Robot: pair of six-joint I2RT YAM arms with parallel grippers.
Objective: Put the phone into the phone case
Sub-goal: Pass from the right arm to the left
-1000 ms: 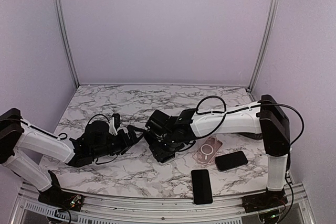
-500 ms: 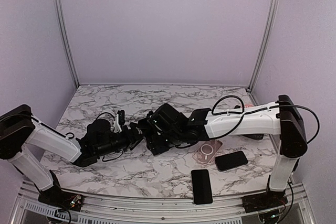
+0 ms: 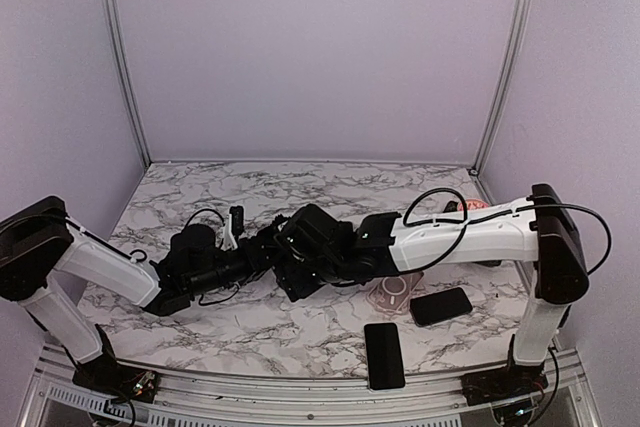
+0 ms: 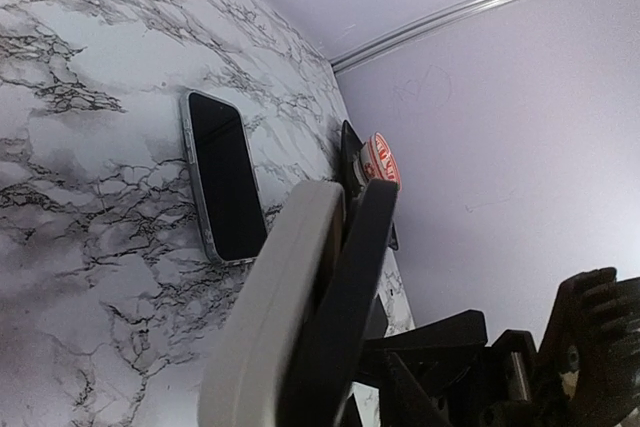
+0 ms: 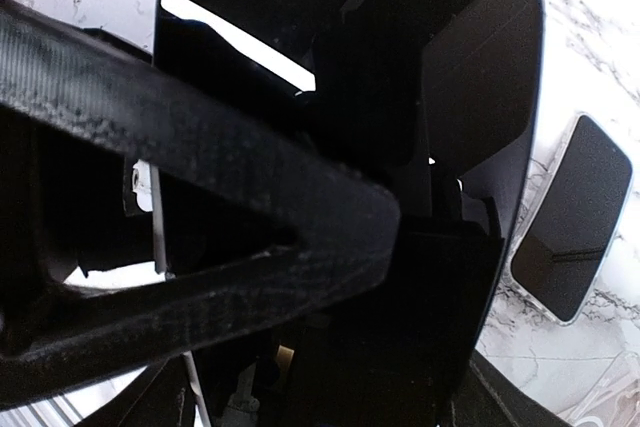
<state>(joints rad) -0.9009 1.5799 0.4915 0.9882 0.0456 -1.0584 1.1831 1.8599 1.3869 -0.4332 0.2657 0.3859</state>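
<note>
The phone (image 5: 480, 77) has a glossy black screen and a pale back, and it is held up off the table by my right gripper at mid-table. My right gripper (image 3: 292, 269) is shut on it, with one black finger (image 5: 200, 177) crossing in front of the screen. My left gripper (image 3: 268, 255) comes from the left and is closing onto the phone's edge (image 4: 285, 317), seen edge-on in the left wrist view. The phone case (image 3: 395, 287), clear pinkish with a ring, lies flat on the marble to the right, partly hidden under the right forearm.
Two other dark phones lie on the table: one (image 3: 440, 305) beside the case and one (image 3: 384, 354) at the front edge. A small red-topped object (image 3: 470, 205) sits at the back right. Purple walls enclose the marble table (image 3: 200, 192).
The right arm carried the phone left and up. The left gripper moved right to meet it and its jaws closed in on the phone's edge.
</note>
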